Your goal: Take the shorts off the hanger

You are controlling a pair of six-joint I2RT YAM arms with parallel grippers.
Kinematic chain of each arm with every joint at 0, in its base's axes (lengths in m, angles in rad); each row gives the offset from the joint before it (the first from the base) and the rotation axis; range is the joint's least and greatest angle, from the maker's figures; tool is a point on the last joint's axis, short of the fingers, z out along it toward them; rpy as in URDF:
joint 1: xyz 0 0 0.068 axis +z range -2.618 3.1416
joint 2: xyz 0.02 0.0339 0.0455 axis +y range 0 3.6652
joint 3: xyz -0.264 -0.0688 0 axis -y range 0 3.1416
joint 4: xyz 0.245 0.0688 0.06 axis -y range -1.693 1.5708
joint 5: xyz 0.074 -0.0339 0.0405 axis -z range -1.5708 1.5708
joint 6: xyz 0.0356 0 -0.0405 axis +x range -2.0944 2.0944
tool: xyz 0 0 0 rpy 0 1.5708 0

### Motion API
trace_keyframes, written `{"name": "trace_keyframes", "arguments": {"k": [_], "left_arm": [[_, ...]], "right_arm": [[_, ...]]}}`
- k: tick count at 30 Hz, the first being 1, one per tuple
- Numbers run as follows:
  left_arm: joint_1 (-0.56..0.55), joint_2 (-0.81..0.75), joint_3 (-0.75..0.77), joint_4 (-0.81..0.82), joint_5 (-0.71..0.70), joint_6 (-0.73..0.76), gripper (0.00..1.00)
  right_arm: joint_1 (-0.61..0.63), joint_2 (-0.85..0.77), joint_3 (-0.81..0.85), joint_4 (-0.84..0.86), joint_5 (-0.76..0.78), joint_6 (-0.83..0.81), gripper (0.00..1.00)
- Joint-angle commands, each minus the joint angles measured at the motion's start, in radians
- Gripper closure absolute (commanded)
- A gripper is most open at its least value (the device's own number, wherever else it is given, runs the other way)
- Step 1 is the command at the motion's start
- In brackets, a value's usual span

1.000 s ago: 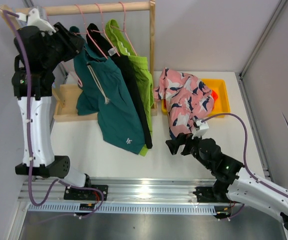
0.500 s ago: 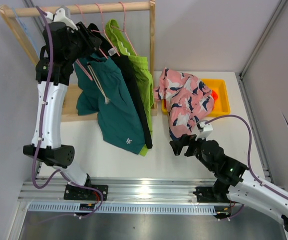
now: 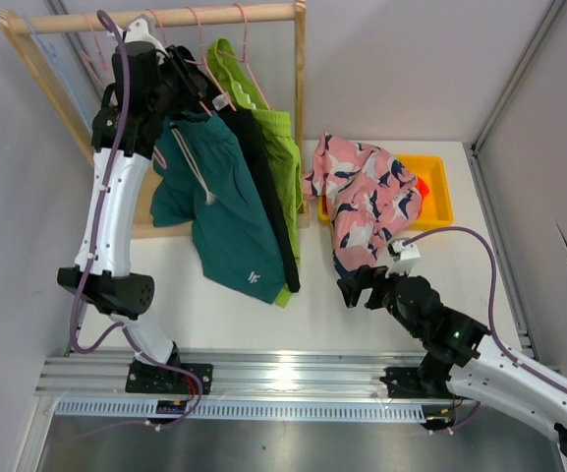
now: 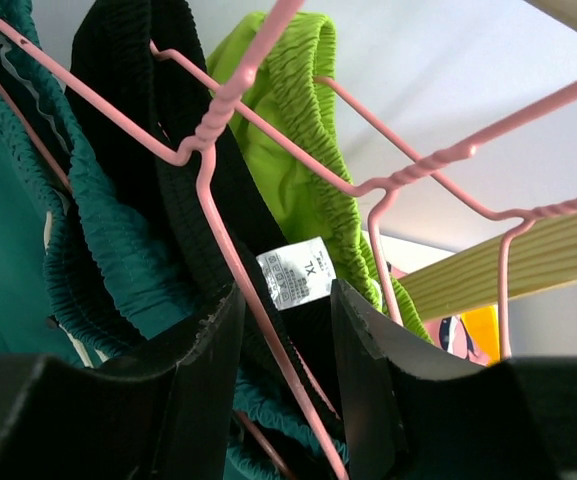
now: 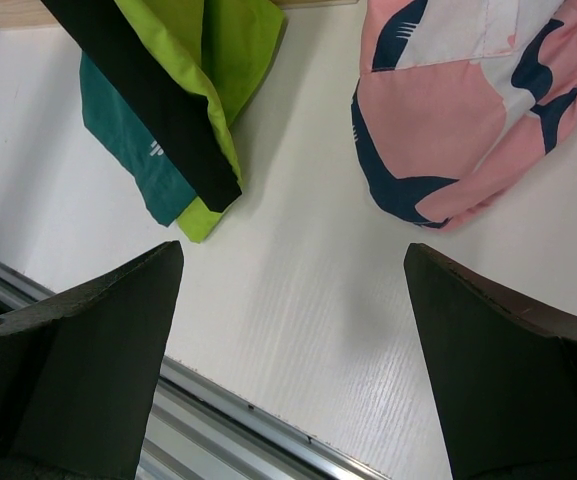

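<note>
Black shorts hang by the waistband on a pink hanger, and the wire of the teal shorts' hanger passes between the fingers of the left gripper; the jaws stand apart, straddling the wire without clamping it; a white size tag marked XL sits just above the gap; teal shorts hang touching the black pair on one side, lime green shorts on the other; all three hang from the wooden rack at the far left corner of the desk, hems reaching toward mid-desk; the right gripper hovers over bare surface close to the near edge, right of centre, jaws wide apart and holding nothing; pink shorts with navy splotches lie heaped off any hanger, draped over the yellow tray at the far edge toward the right corner; a patch of bright orange fabric shows in the tray beside them.
</note>
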Motion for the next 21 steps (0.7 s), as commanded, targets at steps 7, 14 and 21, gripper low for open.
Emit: {"name": "trace_keyframes", "arguments": {"k": [7,14,21], "left_arm": [[-0.013,0.016,0.032,0.033,-0.031,0.013,0.73],[-0.015,0.029,0.035,0.021,-0.039,0.027,0.85],[-0.015,0.017,0.07,-0.03,-0.06,0.061,1.0]], "right_arm": [[0.001,-0.003,0.026,0.025,0.035,-0.021,0.01],[-0.002,-0.01,0.022,0.023,0.038,-0.021,0.01],[-0.002,-0.006,0.026,0.048,0.026,-0.02,0.01]]}}
